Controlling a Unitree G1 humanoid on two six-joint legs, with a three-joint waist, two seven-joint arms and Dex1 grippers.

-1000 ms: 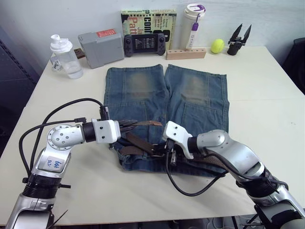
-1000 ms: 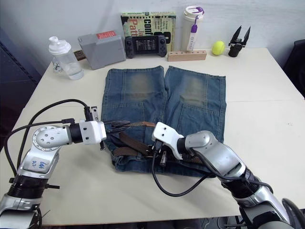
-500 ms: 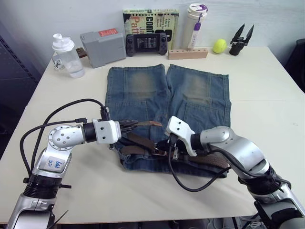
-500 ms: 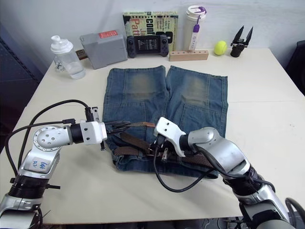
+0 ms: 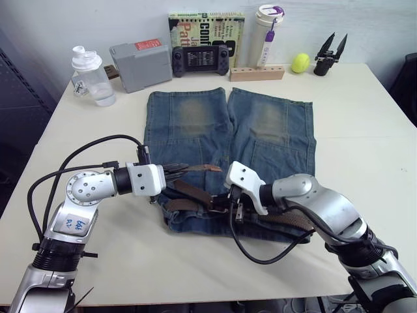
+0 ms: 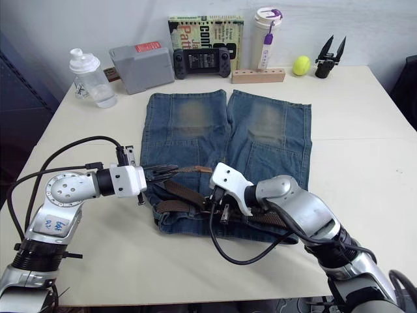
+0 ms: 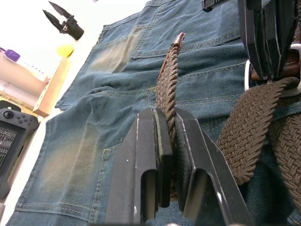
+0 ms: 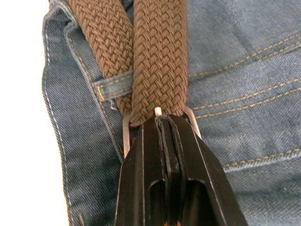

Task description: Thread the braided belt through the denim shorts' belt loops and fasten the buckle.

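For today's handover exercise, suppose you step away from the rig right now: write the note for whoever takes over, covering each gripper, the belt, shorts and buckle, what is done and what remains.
Left gripper: shut on the braided belt near its leather tip, held above the denim shorts.
Right gripper: shut at the buckle, at the waistband's middle.
Shorts lie flat on the table, waistband towards the robot.
Done: belt runs under at least one belt loop, and the strap has entered the buckle frame.
Left: pull the tip end through and seat the prong. Remaining loops cannot be checked.
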